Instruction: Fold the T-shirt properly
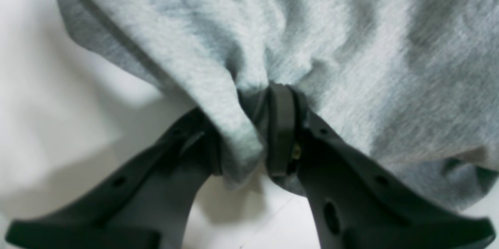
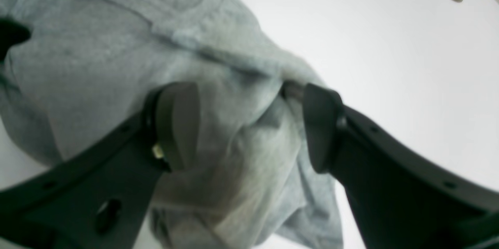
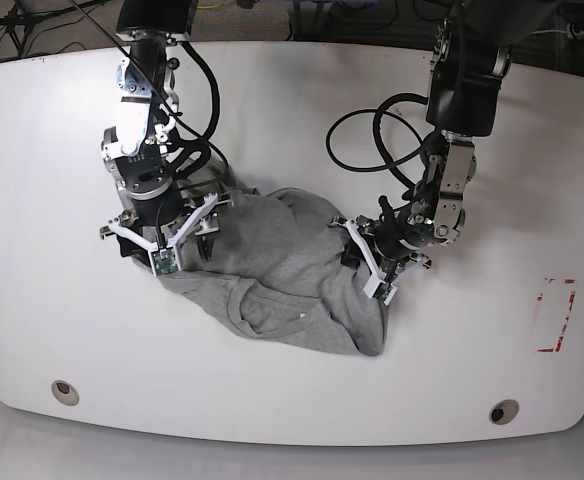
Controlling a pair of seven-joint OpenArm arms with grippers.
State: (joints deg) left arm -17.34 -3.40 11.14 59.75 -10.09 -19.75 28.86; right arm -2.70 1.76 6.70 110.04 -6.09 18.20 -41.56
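Note:
The heather-grey T-shirt [image 3: 272, 270] lies crumpled in a heap at the middle of the white table [image 3: 472, 350], its ribbed neckline [image 3: 240, 308] facing the front edge. No lettering shows. My left gripper [image 1: 253, 97] is shut on a bunched fold at the heap's right edge; in the base view the left gripper [image 3: 370, 262] sits low on the cloth. My right gripper [image 2: 245, 124] stands open over the heap's left side, with a hump of T-shirt [image 2: 241, 155] between its wide-set fingers and one pad's face bare. From the base camera, the right gripper [image 3: 172, 250] is at the shirt's left end.
Round holes are set in the table at the front left [image 3: 64, 391] and front right [image 3: 503, 411]. A red outlined mark [image 3: 555, 315] is at the right. Black cables [image 3: 372, 140] loop over the table behind the shirt.

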